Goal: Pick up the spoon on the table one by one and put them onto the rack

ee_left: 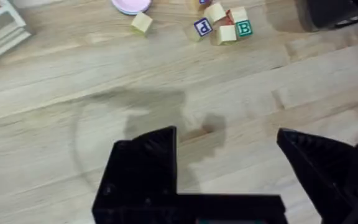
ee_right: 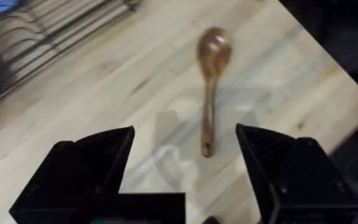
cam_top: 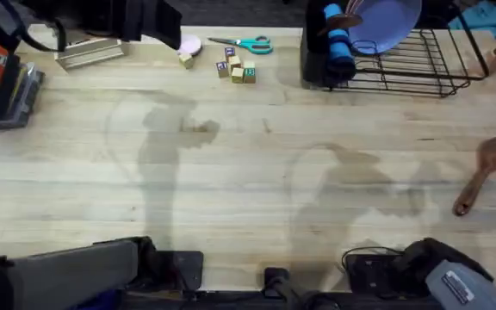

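Pale plank table (cam_top: 257, 189) with visible grain runs across all three views, crossed by soft grey shadows of the arms.

Seen from its wrist camera, the right gripper (ee_right: 185, 155) has its black fingers (ee_right: 98, 155) spread wide with nothing between them, hovering above bare wood. Just beyond the gap lies the reddish-brown spoon (ee_right: 209, 81), flat on the table, its handle end toward the gripper and its round bowl farther off. From overhead this spoon (cam_top: 486, 172) sits near the table's right edge, lying on a slant. The right arm reaches out past the right edge of that view, its gripper raised near the spoon.

The left gripper (ee_left: 229, 155) is likewise wide open and empty, its fingers (ee_left: 145, 162) over bare wood. Its arm (cam_top: 67, 275) reaches out toward the far side of the table.

Farther out, the black wire rack (cam_top: 403, 65) stands at the far right, holding a lavender plate (cam_top: 386, 21) and a blue cup (cam_top: 340, 43) by its black holder. A cluster of lettered blocks (cam_top: 235, 69) and teal-handled scissors (cam_top: 244, 43) lie to the left of the rack.
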Tool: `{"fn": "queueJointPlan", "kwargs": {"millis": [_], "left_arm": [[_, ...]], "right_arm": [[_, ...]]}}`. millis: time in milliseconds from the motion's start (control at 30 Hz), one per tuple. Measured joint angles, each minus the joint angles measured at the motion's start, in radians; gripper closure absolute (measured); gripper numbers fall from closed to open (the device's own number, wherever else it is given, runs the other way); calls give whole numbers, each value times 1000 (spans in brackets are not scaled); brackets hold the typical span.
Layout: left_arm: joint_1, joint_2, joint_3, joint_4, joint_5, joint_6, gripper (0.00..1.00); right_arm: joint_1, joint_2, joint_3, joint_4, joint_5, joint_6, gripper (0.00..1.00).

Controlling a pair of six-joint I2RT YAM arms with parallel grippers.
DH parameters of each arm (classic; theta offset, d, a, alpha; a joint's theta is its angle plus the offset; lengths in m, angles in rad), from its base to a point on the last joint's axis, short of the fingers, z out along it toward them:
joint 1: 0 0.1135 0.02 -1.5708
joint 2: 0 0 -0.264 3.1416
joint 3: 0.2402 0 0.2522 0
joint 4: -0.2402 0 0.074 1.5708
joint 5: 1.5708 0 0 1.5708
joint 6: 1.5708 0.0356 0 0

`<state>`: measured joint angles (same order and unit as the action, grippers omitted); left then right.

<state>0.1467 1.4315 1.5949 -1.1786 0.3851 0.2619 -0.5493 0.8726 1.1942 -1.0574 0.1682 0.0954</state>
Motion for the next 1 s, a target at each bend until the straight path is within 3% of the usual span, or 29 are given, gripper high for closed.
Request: {"fn": "queueJointPlan", "kwargs": {"millis": [333, 1000], "left_arm": [[0, 0, 22, -29, -42, 19, 7], [0, 0, 22, -30, -42, 20, 8]], "right_arm": [[-233, 0, 0, -43, 4, 3, 9], [-240, 0, 0, -41, 4, 3, 9]]}}
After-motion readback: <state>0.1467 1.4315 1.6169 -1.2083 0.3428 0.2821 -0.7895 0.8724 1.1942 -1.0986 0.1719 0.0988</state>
